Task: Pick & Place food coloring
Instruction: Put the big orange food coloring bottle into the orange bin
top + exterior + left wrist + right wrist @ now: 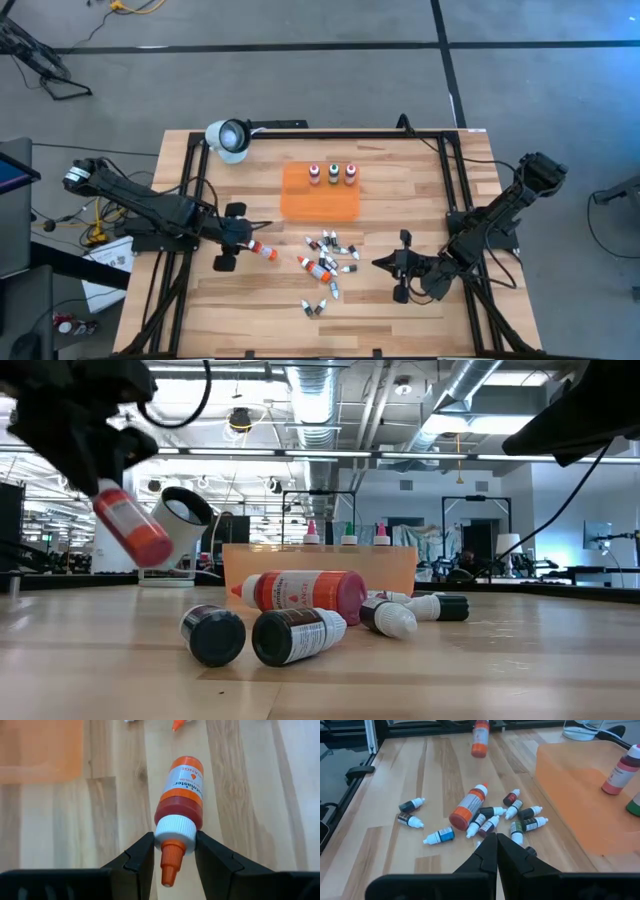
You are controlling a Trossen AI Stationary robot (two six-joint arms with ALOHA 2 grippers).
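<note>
Wooden table (250,300), light butcher-block planks. Flat orange tray (320,200) lies near table's middle, toward far edge. White round lamp-like object (228,138) sits at far left corner, dark bar running right from it. Black frame rails (452,170) border table sides. Grey floor around, cables (90,215) at left.

I've got the left gripper (172,854) pinching an orange food coloring bottle (180,795) by its white cap, nozzle pointing at the camera, over the wooden table (250,785). Orange tray (40,750) sits upper left of frame.
</note>
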